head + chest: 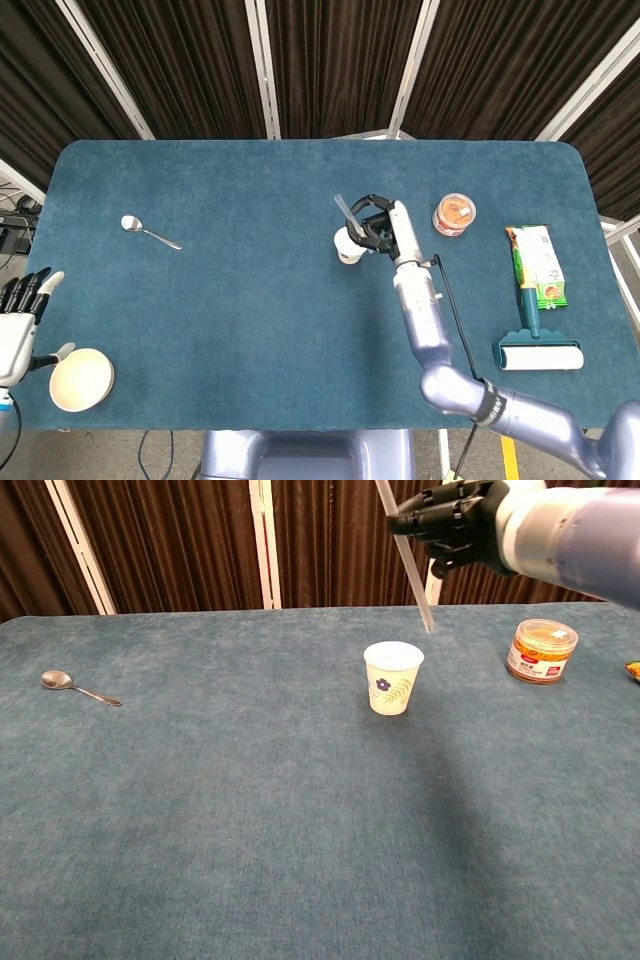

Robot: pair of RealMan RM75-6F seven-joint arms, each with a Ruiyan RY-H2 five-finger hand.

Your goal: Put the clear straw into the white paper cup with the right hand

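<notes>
The white paper cup [350,245] [393,678], with a flower print, stands upright at mid-table. My right hand [383,226] [462,522] is raised above and slightly right of it, holding the clear straw [405,558] [345,211]. The straw hangs steeply, its lower tip just above the cup's rim on the right side. My left hand [17,320] rests open at the table's near left edge, showing only in the head view.
A spoon [148,231] [77,687] lies at the far left. A cream bowl [80,380] sits by my left hand. To the right of the cup are an orange-lidded jar [454,214] [541,651], a green packet [538,265] and a lint roller [540,350].
</notes>
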